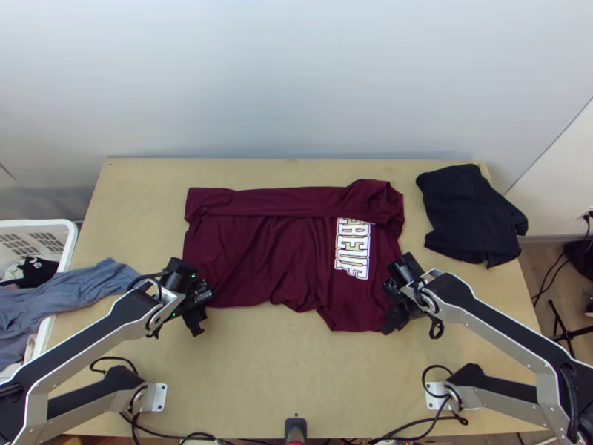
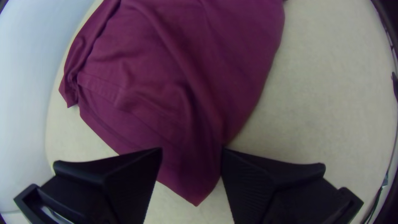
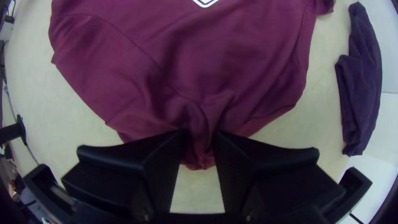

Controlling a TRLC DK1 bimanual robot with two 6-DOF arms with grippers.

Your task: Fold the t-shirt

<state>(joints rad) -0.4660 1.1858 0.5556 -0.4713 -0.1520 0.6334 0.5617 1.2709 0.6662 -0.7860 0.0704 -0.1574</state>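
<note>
The maroon t-shirt (image 1: 259, 256) lies sideways across the table, its far side folded over in a long strip and white lettering showing near its right end. At its near left corner is my left gripper (image 1: 199, 307). In the left wrist view the left gripper (image 2: 191, 151) stands open, a corner of the t-shirt (image 2: 182, 103) lying between its fingers. My right gripper (image 1: 392, 305) is at the near right corner. The right wrist view has the right gripper (image 3: 200, 135) shut on a bunched edge of the t-shirt (image 3: 199, 74), with creases running into the fingers.
A dark folded garment (image 1: 471, 215) lies at the table's far right. At the left edge a white basket (image 1: 63, 256) holds clothes, and a grey-blue cloth (image 1: 81, 285) hangs over its rim onto the table. Bare wood (image 1: 289, 371) shows along the near side.
</note>
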